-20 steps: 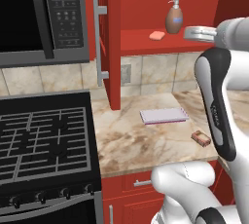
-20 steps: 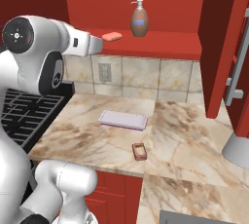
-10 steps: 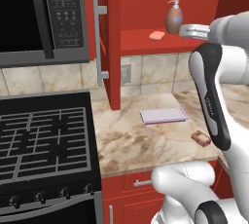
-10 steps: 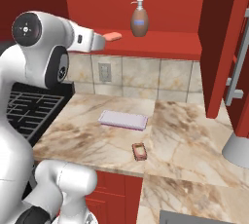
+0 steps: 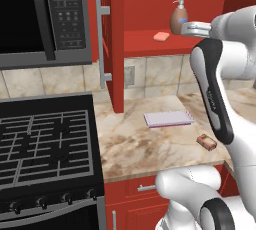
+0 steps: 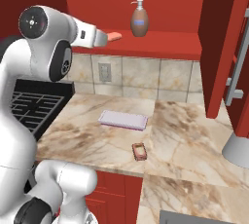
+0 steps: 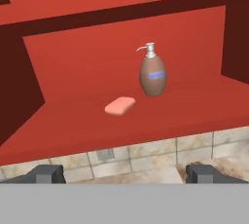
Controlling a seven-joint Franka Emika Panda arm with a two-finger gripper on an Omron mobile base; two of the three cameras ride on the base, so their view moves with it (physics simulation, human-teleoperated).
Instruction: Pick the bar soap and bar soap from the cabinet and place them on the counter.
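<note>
Bar soap [image 7: 119,106] near cabinet [image 7: 73,72] shelf edge, jaws apart, well short.

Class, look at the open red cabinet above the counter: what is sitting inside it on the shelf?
On the cabinet shelf lie one bar soap and, beside it, an upright brown pump bottle. The open doors leave the shelf in plain view.

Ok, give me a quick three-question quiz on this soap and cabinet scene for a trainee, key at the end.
1. True or false: one bar soap already lies on the counter.
2. What stands beside the other bar soap on the cabinet shelf?
3. The gripper is: A open, short of the shelf; B shut on a soap; C resting on the stove.

Key: 1 true; 2 the brown pump bottle; 3 A.
</note>
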